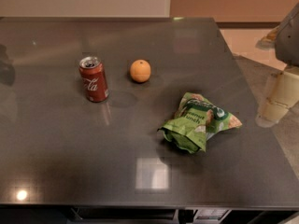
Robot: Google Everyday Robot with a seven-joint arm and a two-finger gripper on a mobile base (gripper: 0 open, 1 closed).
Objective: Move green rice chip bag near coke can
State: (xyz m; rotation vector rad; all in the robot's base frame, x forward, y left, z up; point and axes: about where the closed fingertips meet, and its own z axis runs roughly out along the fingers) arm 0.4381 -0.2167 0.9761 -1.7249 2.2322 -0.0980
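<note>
Lying left of the end effector [279,98] is the green rice chip bag [200,123].

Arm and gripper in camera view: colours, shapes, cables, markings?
Only part shows, at the right edge beyond the table. The arm is a dark grey, rounded housing. Below it the gripper is pale cream, blocky stacked segments with rounded corners. No cables or markings visible.
</note>
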